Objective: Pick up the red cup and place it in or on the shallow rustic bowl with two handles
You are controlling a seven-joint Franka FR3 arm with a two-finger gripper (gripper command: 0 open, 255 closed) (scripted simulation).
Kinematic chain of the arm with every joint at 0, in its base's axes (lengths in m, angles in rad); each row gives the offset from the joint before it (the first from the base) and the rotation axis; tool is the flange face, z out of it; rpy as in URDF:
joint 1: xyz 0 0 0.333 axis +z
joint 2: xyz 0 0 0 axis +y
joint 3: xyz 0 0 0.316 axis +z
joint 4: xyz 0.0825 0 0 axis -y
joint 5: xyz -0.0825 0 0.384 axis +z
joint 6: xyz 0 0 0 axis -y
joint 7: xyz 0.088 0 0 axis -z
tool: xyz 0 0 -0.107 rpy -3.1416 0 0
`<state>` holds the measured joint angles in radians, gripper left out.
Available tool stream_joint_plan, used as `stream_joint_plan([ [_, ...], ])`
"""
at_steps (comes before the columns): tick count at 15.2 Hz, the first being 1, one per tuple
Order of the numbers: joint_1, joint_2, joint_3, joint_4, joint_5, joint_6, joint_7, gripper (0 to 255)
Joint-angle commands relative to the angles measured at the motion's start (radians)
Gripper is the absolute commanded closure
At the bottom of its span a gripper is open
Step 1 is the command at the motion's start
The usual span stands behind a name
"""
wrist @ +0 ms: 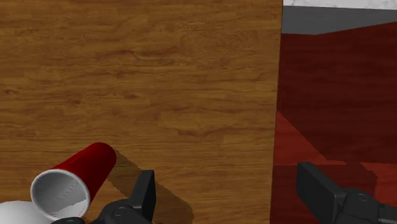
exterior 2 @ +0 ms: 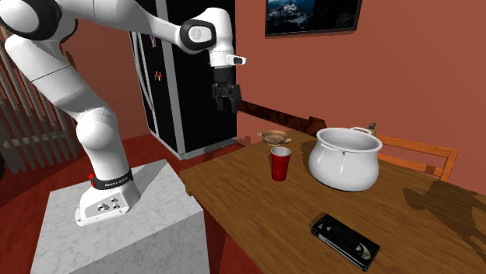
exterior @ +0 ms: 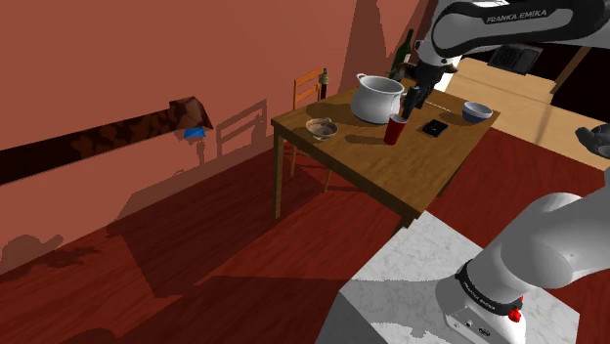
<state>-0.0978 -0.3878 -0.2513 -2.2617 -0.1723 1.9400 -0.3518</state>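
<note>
The red cup [exterior: 394,128] [exterior 2: 280,164] stands upright on the wooden table [exterior: 391,166], beside a large white pot [exterior 2: 346,158]. The shallow brownish bowl with two handles [exterior: 322,127] [exterior 2: 273,137] sits near the table's far corner, past the cup. My gripper [exterior 2: 227,100] [exterior: 418,95] hangs well above the table, open and holding nothing. In the wrist view the cup [wrist: 79,178] lies outside one finger [wrist: 143,194], not between the two, and the gripper [wrist: 230,191] is over the table's edge.
A black video cassette [exterior 2: 345,240] [exterior: 434,126] lies flat on the table. A blue bowl [exterior: 476,111] and a dark bottle [exterior: 406,54] stand further along it. A wooden chair [exterior: 308,93] is behind the table. The marble stand [exterior 2: 117,233] is next to the table's edge.
</note>
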Motion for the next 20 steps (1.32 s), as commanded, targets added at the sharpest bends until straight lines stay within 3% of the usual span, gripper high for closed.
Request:
stream_joint_plan([
  [1,-0.004,0.075,-0.026,0.032,0.007,0.045,-0.023,0],
  [7,-0.021,0.288,-0.094,0.140,0.056,0.150,-0.105,0],
  [16,-0.092,0.636,-0.137,0.388,0.200,0.231,-0.245,0],
  [20,-0.098,0.658,-0.133,0.374,0.209,0.265,-0.252,0],
])
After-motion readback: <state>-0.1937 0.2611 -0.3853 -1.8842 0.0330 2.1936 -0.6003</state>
